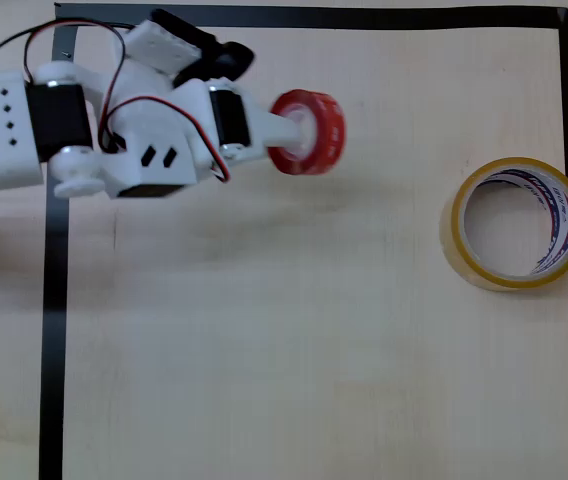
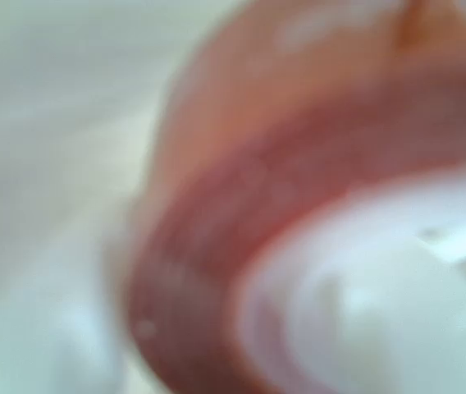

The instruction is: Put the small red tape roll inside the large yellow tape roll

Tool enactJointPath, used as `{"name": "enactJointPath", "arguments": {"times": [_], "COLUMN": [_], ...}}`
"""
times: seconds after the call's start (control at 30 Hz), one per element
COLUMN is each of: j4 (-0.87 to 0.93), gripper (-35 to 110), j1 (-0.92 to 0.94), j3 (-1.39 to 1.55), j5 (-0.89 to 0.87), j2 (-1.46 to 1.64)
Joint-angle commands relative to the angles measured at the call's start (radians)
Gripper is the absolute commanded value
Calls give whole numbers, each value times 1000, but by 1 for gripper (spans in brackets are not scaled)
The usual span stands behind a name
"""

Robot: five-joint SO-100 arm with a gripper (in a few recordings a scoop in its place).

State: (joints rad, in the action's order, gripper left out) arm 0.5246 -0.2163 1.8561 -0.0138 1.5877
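Red tape roll [image 1: 309, 132] in pincer [image 1: 299, 130] (lifted)

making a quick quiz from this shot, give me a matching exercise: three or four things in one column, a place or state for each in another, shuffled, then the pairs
Things
1. red tape roll
2. yellow tape roll
3. pincer
4. black tape line

Places or states
A. lying flat at the right of the overhead view, its hole empty
B. bordering the wooden table
C. held up at the arm's tip, top middle of the overhead view
D. shut on a roll, a finger through its core

Pairs: 1-C, 2-A, 3-D, 4-B
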Motion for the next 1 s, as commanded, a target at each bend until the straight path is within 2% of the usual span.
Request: {"name": "enactJointPath", "arguments": {"times": [0.0,0.97], "j4": [-48,-74], "gripper": [0,0], "j1": [6,81], "j3": [-158,-664], "j5": [-3,-8], "j2": [8,-336]}}
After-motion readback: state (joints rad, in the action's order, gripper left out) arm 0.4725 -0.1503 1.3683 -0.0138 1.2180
